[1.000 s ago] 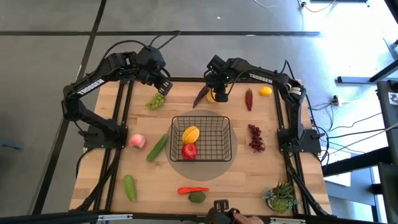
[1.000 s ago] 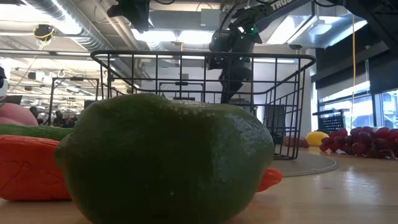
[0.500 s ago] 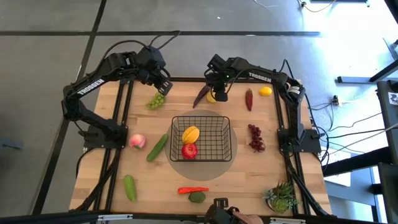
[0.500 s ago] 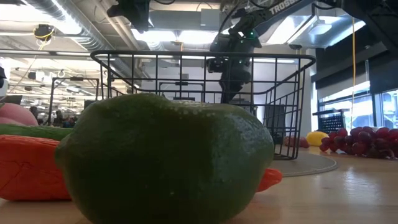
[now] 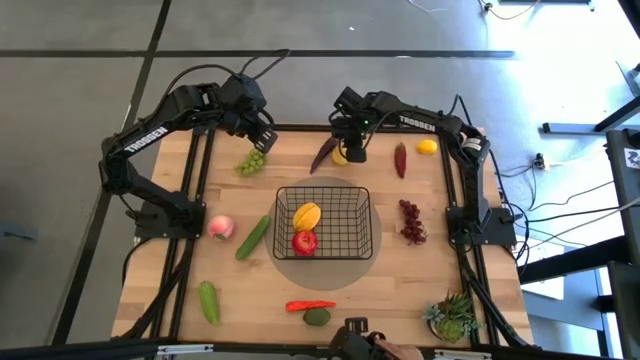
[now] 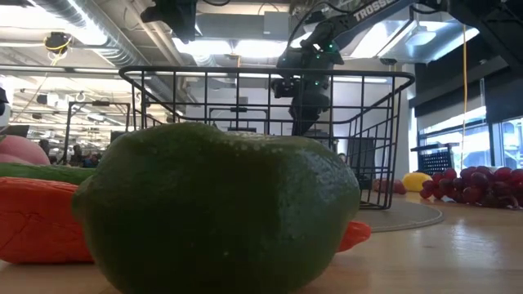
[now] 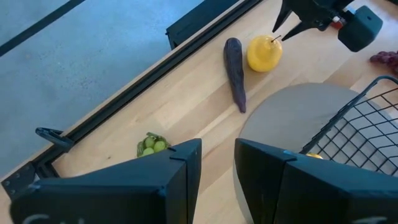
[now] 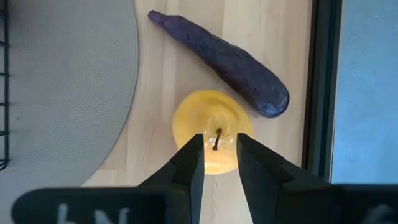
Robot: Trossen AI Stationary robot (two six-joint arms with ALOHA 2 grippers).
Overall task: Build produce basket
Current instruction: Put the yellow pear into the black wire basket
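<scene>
Wooden table on grey floor; round grey mat under basket

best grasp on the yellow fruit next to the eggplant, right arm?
Probably the body, from straight above. The yellow fruit stands stem-up on the table, beside the eggplant. The right gripper hangs over it, fingers slightly apart around the thin stem; widen them to span the round body instead.

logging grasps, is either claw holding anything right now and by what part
Nothing held: the right claw is open over the yellow fruit's stem; the left claw is open, empty.
</scene>
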